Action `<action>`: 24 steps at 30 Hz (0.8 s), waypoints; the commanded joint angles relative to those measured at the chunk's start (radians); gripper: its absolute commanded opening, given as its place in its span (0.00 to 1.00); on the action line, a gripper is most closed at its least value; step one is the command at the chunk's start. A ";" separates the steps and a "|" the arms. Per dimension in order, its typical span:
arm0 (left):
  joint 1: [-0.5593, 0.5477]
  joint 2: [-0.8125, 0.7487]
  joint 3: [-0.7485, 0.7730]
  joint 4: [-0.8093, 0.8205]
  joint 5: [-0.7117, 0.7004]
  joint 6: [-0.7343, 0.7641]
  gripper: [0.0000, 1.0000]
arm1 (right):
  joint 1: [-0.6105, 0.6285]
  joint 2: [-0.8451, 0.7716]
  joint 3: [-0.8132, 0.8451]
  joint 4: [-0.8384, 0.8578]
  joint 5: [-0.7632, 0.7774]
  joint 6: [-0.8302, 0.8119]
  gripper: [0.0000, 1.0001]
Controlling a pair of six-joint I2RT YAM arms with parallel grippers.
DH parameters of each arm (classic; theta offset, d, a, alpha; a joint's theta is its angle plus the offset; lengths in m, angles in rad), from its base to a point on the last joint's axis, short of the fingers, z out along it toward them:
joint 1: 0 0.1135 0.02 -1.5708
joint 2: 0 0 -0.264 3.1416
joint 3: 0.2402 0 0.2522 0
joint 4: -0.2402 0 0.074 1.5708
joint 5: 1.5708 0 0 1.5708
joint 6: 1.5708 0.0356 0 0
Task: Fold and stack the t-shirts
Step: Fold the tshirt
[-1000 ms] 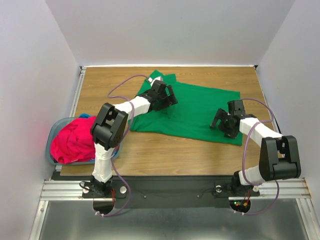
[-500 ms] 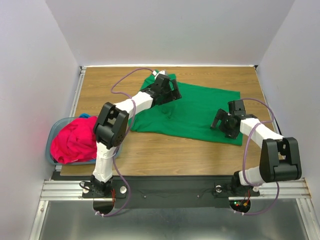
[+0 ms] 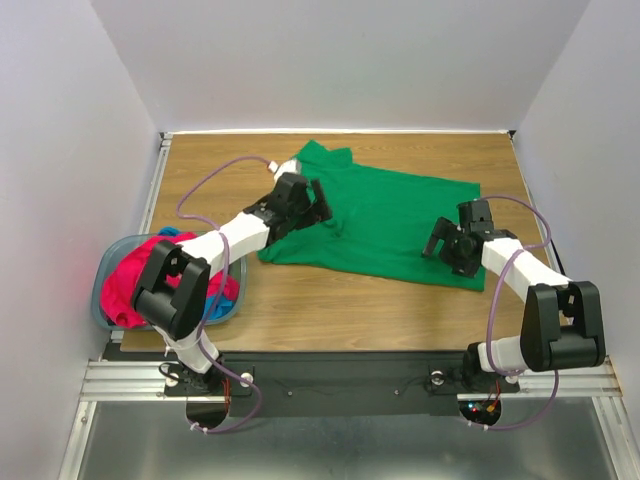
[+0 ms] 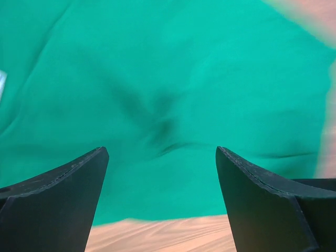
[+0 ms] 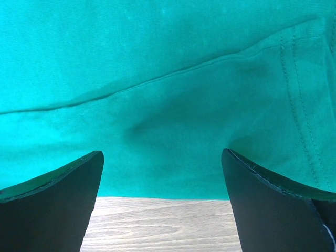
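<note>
- Kelly green cloth t-shirt lies spread on wooden surface, mid-back, w/ a few creases.
- L hand hangs over shirt's left part, near its front edge. Fingers wide apart, nothing held. A small pucker in cloth shows just ahead of them.
- R hand is over shirt's near-right hem, also spread wide, empty.
- Bright pink-red t-shirt is bunched in grey-blue plastic basket at surface's left edge, w/ a bit of blue cloth beside it.

Left arm stretched forward, left hand spread wide, right arm bent, right hand spread wide
</note>
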 commanded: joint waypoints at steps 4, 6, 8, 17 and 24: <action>0.027 -0.037 -0.269 0.033 0.013 -0.080 0.95 | -0.006 -0.001 -0.060 -0.009 0.000 0.035 1.00; 0.027 -0.046 -0.331 0.024 0.016 -0.103 0.95 | -0.006 -0.010 -0.088 -0.010 -0.002 0.037 1.00; 0.025 -0.057 -0.392 0.000 0.025 -0.130 0.94 | -0.006 -0.023 -0.105 -0.018 -0.002 0.046 1.00; 0.004 -0.216 -0.604 -0.148 0.016 -0.290 0.93 | -0.008 -0.139 -0.168 -0.144 0.045 0.197 1.00; -0.104 -0.281 -0.564 -0.237 0.030 -0.336 0.93 | -0.008 -0.261 -0.190 -0.171 0.053 0.230 1.00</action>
